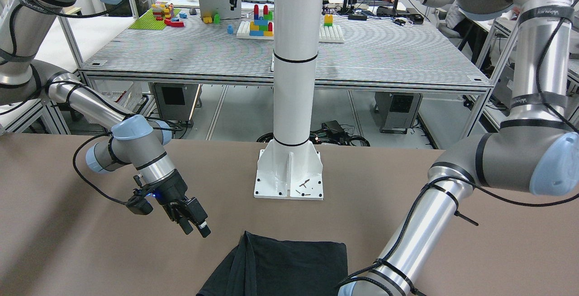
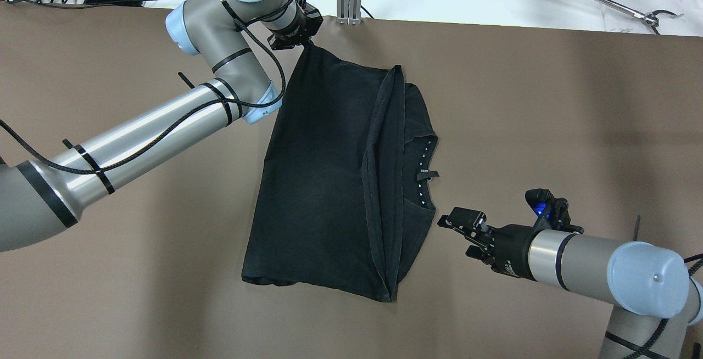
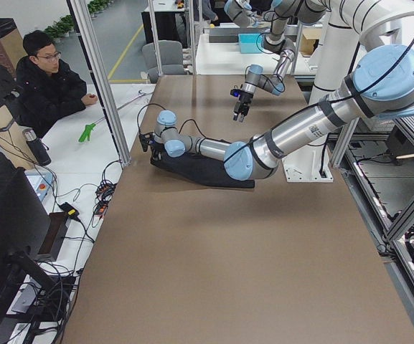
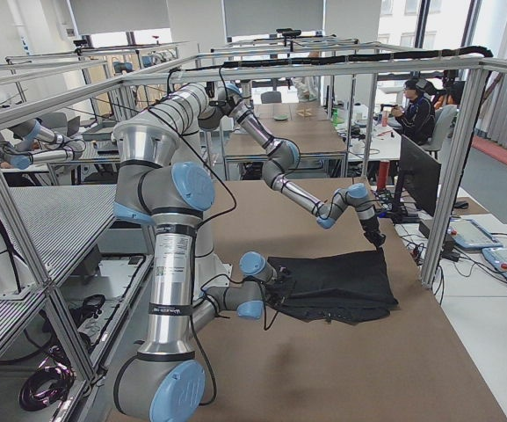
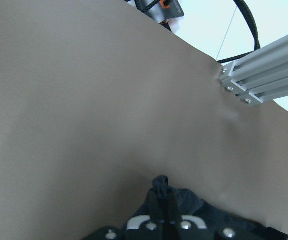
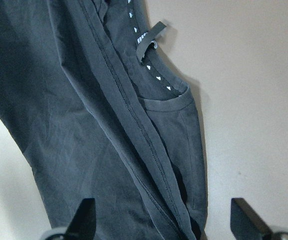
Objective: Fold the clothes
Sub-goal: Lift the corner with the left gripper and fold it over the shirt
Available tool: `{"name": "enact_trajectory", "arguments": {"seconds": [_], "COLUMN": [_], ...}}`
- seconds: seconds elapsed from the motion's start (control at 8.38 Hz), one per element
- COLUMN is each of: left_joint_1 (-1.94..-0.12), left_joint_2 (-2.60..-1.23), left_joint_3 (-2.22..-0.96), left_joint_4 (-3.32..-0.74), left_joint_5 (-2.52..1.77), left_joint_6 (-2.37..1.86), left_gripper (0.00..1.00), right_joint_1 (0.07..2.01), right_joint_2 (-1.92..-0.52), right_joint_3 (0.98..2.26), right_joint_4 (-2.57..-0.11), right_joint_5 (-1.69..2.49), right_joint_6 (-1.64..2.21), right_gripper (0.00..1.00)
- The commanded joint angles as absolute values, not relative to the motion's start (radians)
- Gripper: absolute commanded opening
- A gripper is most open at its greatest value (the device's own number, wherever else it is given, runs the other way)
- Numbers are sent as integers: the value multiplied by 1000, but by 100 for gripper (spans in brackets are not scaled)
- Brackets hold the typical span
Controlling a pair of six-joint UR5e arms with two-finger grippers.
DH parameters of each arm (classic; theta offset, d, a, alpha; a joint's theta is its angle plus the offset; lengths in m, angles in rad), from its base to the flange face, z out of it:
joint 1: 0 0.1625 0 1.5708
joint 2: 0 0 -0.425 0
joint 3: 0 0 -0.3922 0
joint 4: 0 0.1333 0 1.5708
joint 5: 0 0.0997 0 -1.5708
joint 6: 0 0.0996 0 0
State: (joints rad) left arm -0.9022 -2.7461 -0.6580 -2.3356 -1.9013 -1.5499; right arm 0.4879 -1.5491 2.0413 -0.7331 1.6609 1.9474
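The left claw [image 5: 163,193] is pinching the black garment's [image 2: 329,183] far corner, with bunched cloth hiding its fingertips. The right claw [image 2: 457,220] is hovering spread wide just off the collar side, not touching. The left arm is stretching toward the brown desk's [image 2: 549,101] far edge; the garment is lying mid-desk.
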Motion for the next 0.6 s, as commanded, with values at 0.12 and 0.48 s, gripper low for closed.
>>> {"name": "enact_trajectory", "arguments": {"seconds": [0.12,0.48], "left_joint_1": [-876,-862], "left_joint_2": [-2630,-2382], "left_joint_3": [-809,-1094], "left_joint_4": [-2349,-2353], "left_joint_5": [-1810,-1805], "left_joint_6": [-1540,-1539], "left_gripper": [94,94], "right_joint_1": [473,345], "right_joint_2": [-1456,-1245], "right_joint_3": [1969,1959], "right_joint_4": [-785,-1178], "right_joint_5": [1591,1456], "right_joint_6": [1936,1716], "right_gripper": [95,85]}}
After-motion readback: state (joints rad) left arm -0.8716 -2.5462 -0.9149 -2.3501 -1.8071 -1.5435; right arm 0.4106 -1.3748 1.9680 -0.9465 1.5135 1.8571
